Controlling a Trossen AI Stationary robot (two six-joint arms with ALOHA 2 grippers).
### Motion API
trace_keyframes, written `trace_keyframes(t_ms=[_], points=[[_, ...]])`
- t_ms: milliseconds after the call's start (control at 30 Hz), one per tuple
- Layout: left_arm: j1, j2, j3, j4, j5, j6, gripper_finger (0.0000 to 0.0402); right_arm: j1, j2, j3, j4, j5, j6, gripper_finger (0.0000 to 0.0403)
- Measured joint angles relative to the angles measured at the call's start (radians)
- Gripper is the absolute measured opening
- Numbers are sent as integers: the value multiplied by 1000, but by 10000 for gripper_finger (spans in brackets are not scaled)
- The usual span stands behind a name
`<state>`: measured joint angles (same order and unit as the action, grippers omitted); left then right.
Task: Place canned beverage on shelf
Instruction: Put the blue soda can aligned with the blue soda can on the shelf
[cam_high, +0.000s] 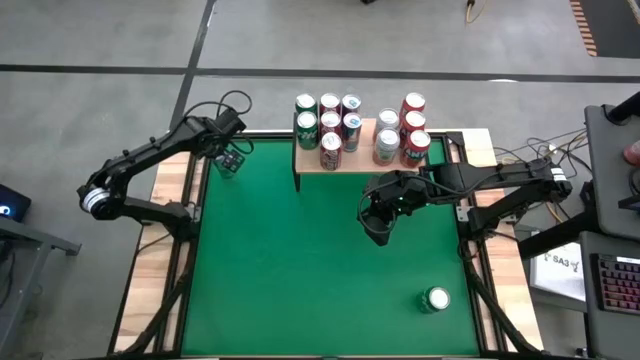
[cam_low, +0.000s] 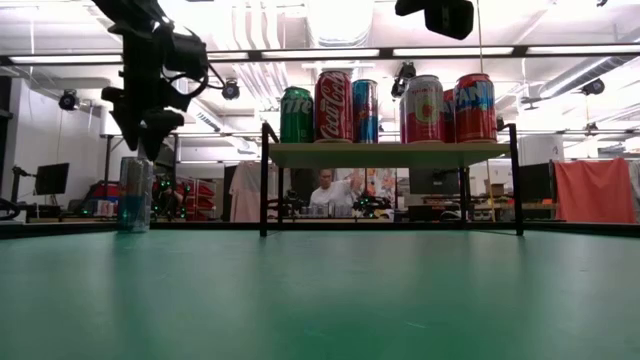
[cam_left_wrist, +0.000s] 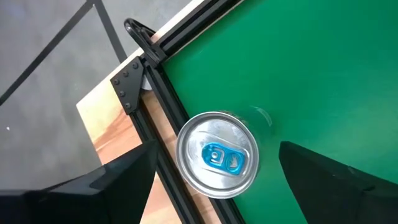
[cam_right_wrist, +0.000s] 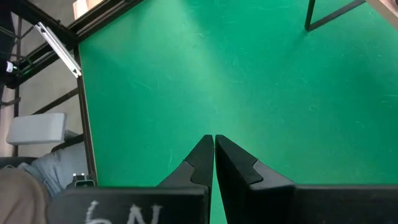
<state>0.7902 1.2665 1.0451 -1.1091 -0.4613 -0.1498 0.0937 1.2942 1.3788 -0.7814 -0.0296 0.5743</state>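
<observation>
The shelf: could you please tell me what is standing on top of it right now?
The shelf holds upright cans in two clusters: green, red and blue ones toward the left, silver and red ones toward the right. In the low view the front cans hide the rear ones.

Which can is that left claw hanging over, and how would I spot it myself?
Start at the green felt table and go to its far left corner, well left of the light wooden shelf crowded with cans. There a slim silver can with a blue tab stands upright near the table's edge, under the open left gripper. Unlike the shelf's cans, it stands alone on the felt.
</observation>
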Motion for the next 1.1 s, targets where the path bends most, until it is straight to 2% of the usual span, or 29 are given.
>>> trace_keyframes(t_ms=[367,700,833,1000,1100], points=[[18,2,-50,3,1,-28,320,0,0,0,0,0,-1,9],[19,2,-118,91,23,-37,315,0,0,0,0,0,0,9],[19,2,-128,91,28,-53,289,0,0,0,0,0,0,9],[18,-3,-127,97,34,-73,230,0,0,0,0,3,-15,9],[18,-8,-128,94,31,-79,227,0,0,0,0,3,-18,9]])
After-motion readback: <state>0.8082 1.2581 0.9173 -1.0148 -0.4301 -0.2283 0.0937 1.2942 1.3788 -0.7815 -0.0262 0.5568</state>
